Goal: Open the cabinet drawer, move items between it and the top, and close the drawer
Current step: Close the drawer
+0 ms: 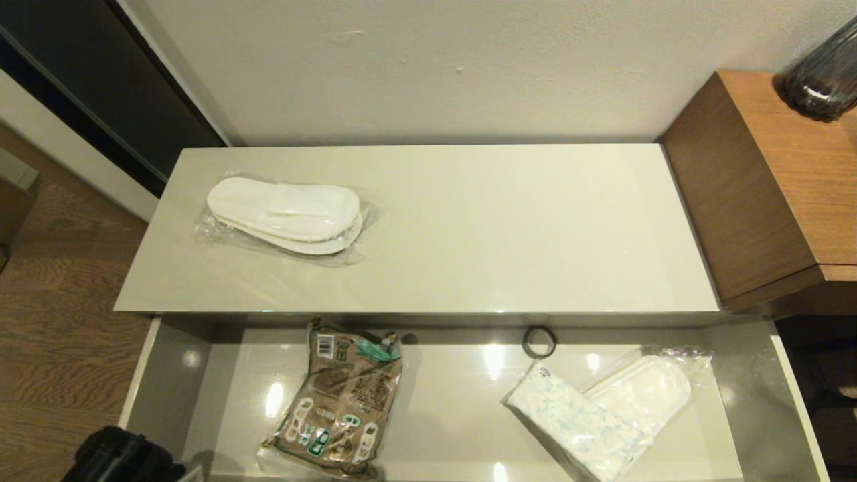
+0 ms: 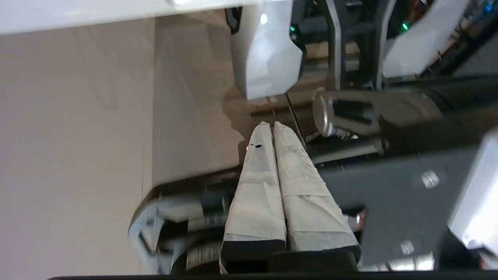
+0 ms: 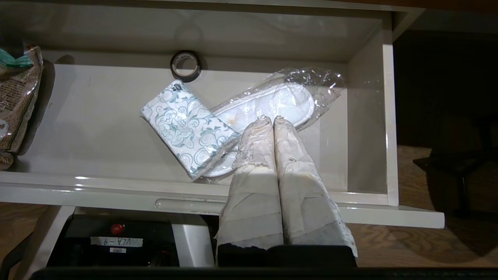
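The cabinet drawer [image 1: 455,428] stands pulled out below the glossy cream top [image 1: 469,227]. One pair of white slippers in clear plastic [image 1: 284,214] lies on the top at its left. In the drawer's right part, a tissue pack with blue print [image 1: 576,418] [image 3: 186,126] lies partly over a second bagged pair of slippers [image 1: 646,391] [image 3: 280,103]. My right gripper [image 3: 271,119] hangs shut and empty above the drawer's front rail, short of these two. My left gripper [image 2: 270,124] is shut and empty, low beside the robot's base; only its dark wrist shows at the head view's bottom left.
A brown printed packet [image 1: 345,398] lies in the drawer's left half. A small dark ring [image 1: 539,341] [image 3: 186,65] sits by the drawer's back wall. A brown wood-grain desk [image 1: 776,181] with a dark glass vase [image 1: 823,73] adjoins the cabinet's right end.
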{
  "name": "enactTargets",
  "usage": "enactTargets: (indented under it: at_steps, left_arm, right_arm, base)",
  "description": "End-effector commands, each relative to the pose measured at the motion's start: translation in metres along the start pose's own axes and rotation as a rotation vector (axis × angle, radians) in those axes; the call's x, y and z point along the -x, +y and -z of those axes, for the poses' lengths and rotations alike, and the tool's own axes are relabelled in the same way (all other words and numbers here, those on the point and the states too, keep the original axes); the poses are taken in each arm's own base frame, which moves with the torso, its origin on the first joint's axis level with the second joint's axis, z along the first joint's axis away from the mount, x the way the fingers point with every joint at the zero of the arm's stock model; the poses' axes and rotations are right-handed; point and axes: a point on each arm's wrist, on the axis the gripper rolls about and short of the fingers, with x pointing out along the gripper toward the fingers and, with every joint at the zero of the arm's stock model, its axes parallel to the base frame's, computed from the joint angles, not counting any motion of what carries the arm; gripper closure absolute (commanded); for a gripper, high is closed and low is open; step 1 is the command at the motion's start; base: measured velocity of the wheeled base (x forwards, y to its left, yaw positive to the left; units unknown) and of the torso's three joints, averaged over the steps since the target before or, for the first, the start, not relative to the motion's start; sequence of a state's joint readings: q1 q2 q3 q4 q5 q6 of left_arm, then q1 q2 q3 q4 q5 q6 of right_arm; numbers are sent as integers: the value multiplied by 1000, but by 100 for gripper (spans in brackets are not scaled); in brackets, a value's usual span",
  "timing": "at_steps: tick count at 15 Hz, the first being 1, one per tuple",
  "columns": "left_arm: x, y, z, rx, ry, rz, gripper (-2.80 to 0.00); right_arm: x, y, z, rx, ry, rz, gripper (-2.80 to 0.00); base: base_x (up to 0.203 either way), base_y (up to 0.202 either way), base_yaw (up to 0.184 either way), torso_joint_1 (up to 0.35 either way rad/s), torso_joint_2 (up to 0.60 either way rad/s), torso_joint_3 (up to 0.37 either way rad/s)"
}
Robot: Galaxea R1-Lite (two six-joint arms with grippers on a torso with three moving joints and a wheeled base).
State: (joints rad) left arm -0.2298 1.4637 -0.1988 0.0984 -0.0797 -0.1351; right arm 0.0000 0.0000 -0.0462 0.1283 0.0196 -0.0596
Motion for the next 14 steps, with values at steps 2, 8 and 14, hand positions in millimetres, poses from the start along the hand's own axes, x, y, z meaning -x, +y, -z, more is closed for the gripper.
enactTargets:
  at_steps: [2,8,14]
  left_arm:
    - [-19,-1,-5,70,68,-13,0]
    - [-26,-18,-13,177,-27,-11,0]
    - [-34,-25,-20,205,-51,-129,0]
  right_arm:
    - [0,0,0,0,2,0,0]
    - [0,0,0,0,2,0,0]
    - [0,0,0,0,2,0,0]
  base:
    - [0,0,0,0,0,0]
    - [0,0,0,0,0,0]
    - [0,0,0,0,0,0]
